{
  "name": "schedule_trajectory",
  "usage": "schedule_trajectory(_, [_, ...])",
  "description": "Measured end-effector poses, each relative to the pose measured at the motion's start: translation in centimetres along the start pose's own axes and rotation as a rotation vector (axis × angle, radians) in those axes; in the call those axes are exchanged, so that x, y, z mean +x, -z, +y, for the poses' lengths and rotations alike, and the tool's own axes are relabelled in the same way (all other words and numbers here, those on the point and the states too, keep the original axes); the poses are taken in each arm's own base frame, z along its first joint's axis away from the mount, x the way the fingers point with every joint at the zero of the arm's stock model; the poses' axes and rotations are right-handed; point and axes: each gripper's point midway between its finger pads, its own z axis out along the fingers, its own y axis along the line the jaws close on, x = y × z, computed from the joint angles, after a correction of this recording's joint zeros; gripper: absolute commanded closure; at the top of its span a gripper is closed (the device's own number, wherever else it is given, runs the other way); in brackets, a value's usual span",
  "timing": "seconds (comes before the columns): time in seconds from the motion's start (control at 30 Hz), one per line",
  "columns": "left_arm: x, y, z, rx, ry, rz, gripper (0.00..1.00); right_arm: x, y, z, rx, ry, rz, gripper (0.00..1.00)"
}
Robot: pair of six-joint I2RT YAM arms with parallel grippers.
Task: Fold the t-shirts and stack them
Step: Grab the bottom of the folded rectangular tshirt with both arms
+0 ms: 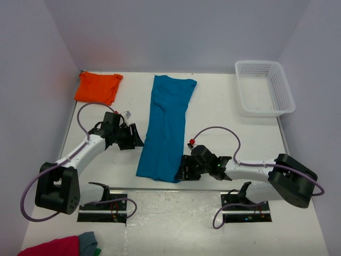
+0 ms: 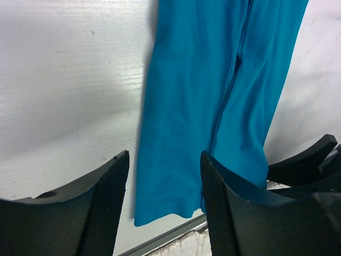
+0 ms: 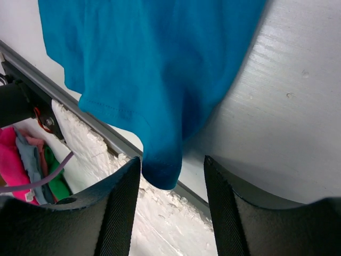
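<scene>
Teal shirt: the teal-blue t-shirt [image 1: 166, 125] lies on the table [image 1: 224, 133] as one long strip, right between the two grippers.
Left gripper: the left gripper [image 1: 137, 140] sits just beside the strip's left edge. Its fingers [image 2: 101, 208] are spread and hold nothing.
Right gripper: the right gripper [image 1: 181, 172] is at the strip's near right corner. Its fingers [image 3: 114, 213] are spread too. The corner sits just in front of the gap, not pinched.
Orange shirt: the orange t-shirt [image 1: 97, 87] lies folded, far ahead of the left gripper and a bit to its left.
Step now: it looks like the strip needs one more fold, near end over to far end.
How to do it well: each gripper should bite one near corner and catch all the layers. The left gripper should first slide back toward its own base to reach its corner. Both should lift together and low, so the strip stays flat.
Watch out: the corner by the right gripper hangs over the table edge and could slip out.
After that: the teal shirt could go on top of the orange one.
</scene>
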Motion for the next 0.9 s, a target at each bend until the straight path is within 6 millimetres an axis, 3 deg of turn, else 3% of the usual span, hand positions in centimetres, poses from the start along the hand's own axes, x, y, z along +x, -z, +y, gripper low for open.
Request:
schedule_trajectory(0.13, [0.2, 0.1, -0.1, 0.008, 0.000, -0.004, 0.43, 0.0, 0.0, 0.1, -0.003, -0.008, -0.001, 0.55])
schedule_trajectory(0.23, [0.3, 0.1, 0.0, 0.006, 0.003, -0.002, 0.44, -0.1, 0.0, 0.3, -0.010, -0.016, -0.005, 0.66])
schedule_trajectory(0.53, [1.4, 0.0, 0.6, 0.001, 0.031, 0.020, 0.43, -0.1, -0.8, 0.0, -0.003, -0.028, 0.001, 0.78])
schedule_trajectory(0.67, [1.4, 0.4, 0.3, 0.011, 0.036, 0.006, 0.43, -0.1, -1.0, 0.0, -0.005, -0.033, 0.003, 0.90])
schedule_trajectory(0.77, [1.5, 0.6, 0.2, 0.014, 0.042, 0.003, 0.43, -0.1, -1.1, -0.1, -0.004, -0.035, 0.005, 0.93])
schedule_trajectory(0.8, [1.6, 0.6, 0.2, 0.016, 0.042, 0.004, 0.43, 0.0, -1.2, -0.1, -0.002, -0.036, 0.005, 1.00])
schedule_trajectory(0.9, [2.2, 0.7, 0.4, 0.018, 0.046, 0.016, 0.43, 0.0, -1.1, -0.1, 0.000, -0.039, 0.005, 1.00])
